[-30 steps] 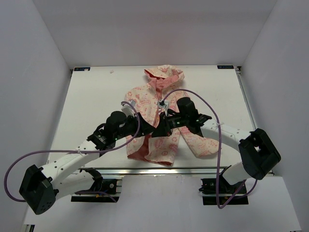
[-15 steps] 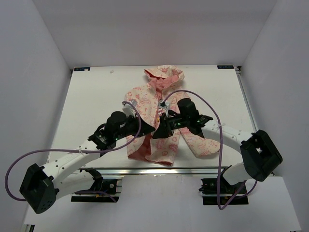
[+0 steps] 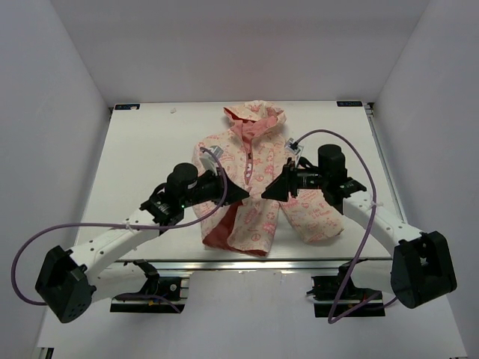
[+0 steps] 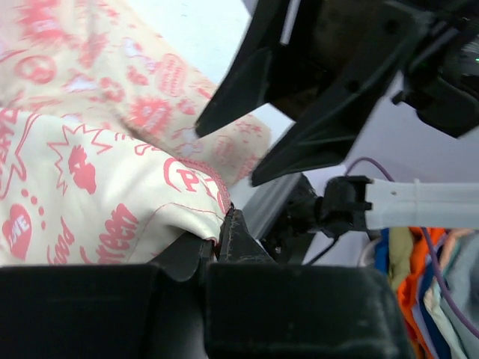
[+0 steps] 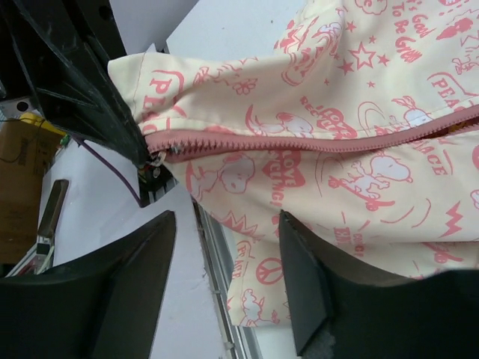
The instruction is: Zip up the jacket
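Cream jacket: a small hooded fabric jacket [image 3: 258, 221] printed in pink lies with its front lifted at the centre of the white table [image 3: 142, 149]. Its hood [image 3: 254, 116] points to the top of the overhead view.
Pink zipper strip: in the right wrist view the zipper strip [image 5: 314, 142] crosses the upper middle and its teeth look meshed. Its right end is cut off by the frame edge.
Left gripper: the left gripper [image 4: 224, 233] is clenched on a stitched cream edge of the jacket, low in the centre of its own view. Its black body fills the bottom of that frame.
Right gripper: the right gripper [image 5: 224, 224] is released, its fingers spread with nothing between them.
Hidden: from overhead, both gripper tips cover the middle of the jacket front.
Hard to make out: the slider shows small at the left end of the zipper strip in the right wrist view. The right arm is blurred in the upper right of the left wrist view.
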{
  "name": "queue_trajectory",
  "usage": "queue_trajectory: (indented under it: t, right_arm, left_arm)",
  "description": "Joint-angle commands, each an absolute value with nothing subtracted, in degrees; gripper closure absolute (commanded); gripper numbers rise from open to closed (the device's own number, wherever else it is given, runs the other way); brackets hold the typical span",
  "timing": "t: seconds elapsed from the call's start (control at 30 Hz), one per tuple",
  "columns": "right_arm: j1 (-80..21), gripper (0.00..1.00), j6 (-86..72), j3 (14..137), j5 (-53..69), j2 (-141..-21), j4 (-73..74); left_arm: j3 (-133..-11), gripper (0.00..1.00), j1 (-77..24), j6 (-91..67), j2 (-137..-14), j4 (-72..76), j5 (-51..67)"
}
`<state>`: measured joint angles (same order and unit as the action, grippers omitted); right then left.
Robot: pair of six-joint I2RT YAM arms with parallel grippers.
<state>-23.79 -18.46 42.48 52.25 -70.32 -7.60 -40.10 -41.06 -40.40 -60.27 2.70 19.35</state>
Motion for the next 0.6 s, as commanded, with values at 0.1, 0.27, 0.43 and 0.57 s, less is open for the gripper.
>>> queue_trajectory:
  t: [0.1, 0.27, 0.43, 0.57]
  right_arm:
    - [-16.62, 0.4, -18.88, 42.54, 55.2, -72.15, -11.4]
    - [-15.38, 0.4, -19.16, 40.87, 55.12, -72.16, -15.82]
    - [-15.12, 0.5, -17.5, 43.41, 48.28, -74.53, -16.35]
    - [-15.03, 0.46, -17.23, 43.77, 46.23, -76.64, -19.06]
  left_arm:
    - [-49.91, 1.0, -38.76, -38.93, -73.28, 17.73, 40.14]
    - [-54.31, 1.0, -37.09, -56.03, -89.36, 51.34, 58.07]
    - [-62.03, 1.0, -36.48, -90.39, -106.94, 95.91, 66.7]
    - [-66.36, 1.0, -35.95, -98.88, -111.36, 103.8, 67.15]
